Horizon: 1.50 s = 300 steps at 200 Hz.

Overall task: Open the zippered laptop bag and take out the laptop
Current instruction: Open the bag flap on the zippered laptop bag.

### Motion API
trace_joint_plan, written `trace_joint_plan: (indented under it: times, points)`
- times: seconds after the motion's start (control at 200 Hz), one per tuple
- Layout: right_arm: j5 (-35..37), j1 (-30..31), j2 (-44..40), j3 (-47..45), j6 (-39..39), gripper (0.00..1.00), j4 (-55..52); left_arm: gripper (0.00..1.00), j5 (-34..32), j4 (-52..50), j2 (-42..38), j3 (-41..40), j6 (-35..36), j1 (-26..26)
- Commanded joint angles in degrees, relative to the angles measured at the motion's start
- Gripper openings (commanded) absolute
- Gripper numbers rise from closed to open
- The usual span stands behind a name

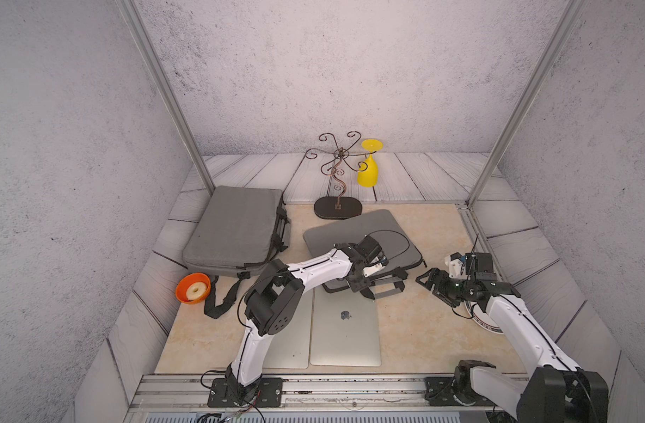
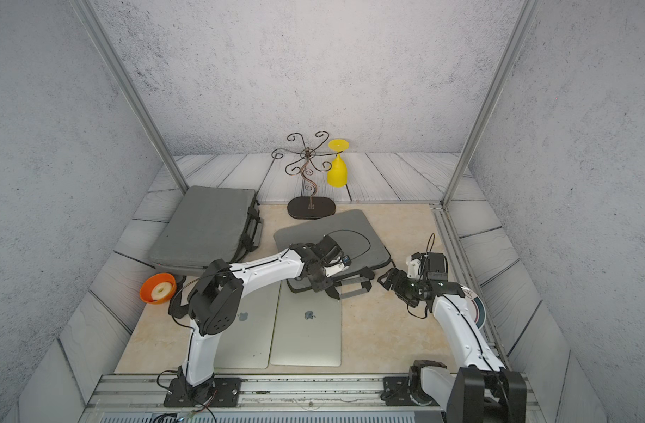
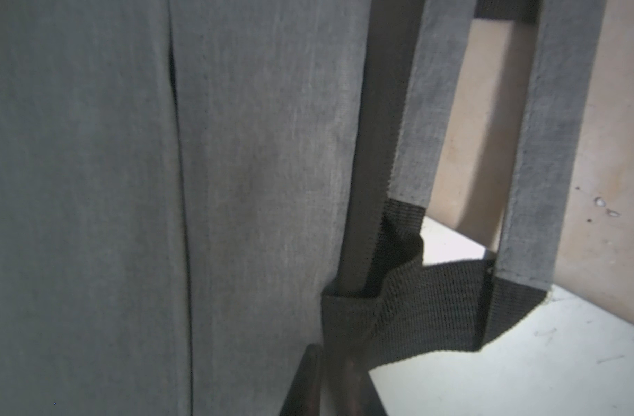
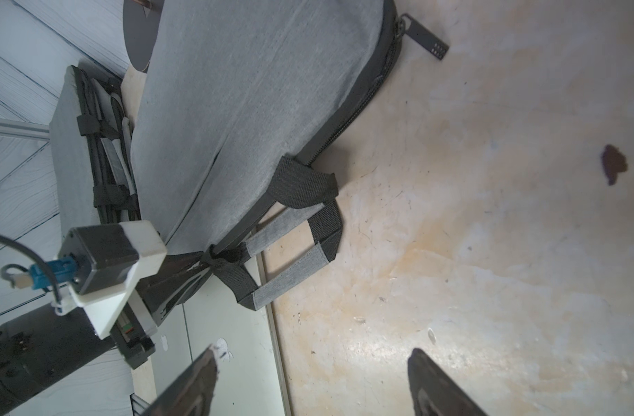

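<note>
At table centre, the grey laptop bag (image 1: 365,230) lies flat on the table (image 1: 423,329), top panel up, with its carry handle (image 1: 387,291) pointing toward the arm bases. In the right wrist view, the zipper teeth along the visible side edge run closed. A black pull tab (image 4: 425,37) lies on the tabletop at the bag's near right corner.

The left gripper (image 1: 366,289) is lowered at the bag's near edge, at the root of the handle. In the left wrist view its fingers (image 3: 304,385) stand close together, pinched on the black webbing that runs down between them.

The right gripper (image 1: 436,284) hovers over bare tabletop just off the bag's right side, apart from it. Its jaws stand wide with nothing between them.

Two closed machines lie side by side between the bag and the arm bases. The handle rests over the rear edge of the silver laptop (image 1: 345,337) with the logo showing. The second laptop (image 1: 291,340) is partly hidden by the left arm.

A second grey bag (image 1: 233,227) lies at rear left, with an orange bowl (image 1: 193,289) near its front corner. Behind the central bag stands a wire stand (image 1: 337,172) with a yellow goblet (image 1: 368,172) hanging inverted.
</note>
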Motion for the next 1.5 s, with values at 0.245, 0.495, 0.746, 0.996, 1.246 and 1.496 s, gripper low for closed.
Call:
trace_joint_plan:
  times: [0.245,0.495,0.746,0.996,1.246,1.496]
  points:
    - [-1.8,0.0,1.5,-0.9,1.6,0.82,2.3,0.00,4.3,-3.8,-3.0,3.3,-4.2,1.5]
    - [-4.6,0.0,3.4,-2.5,6.2,0.82,7.0,0.00,8.9,-10.2,-3.5,11.3,-6.8,3.7]
    - [-7.8,0.9,5.8,-4.0,11.5,0.79,13.9,0.00,14.6,-11.9,-3.5,15.6,-11.6,5.8]
    - [-7.7,3.5,8.6,-6.9,21.6,0.66,25.1,0.00,21.0,-6.7,-6.3,18.7,-21.7,8.7]
    - [-4.0,9.1,14.8,-7.1,33.9,0.53,41.7,0.00,23.7,-4.0,-7.5,19.3,-28.4,9.5]
    - [0.4,14.3,23.4,-2.8,39.4,0.50,50.9,0.00,27.9,-1.1,-7.8,19.7,-34.2,9.7]
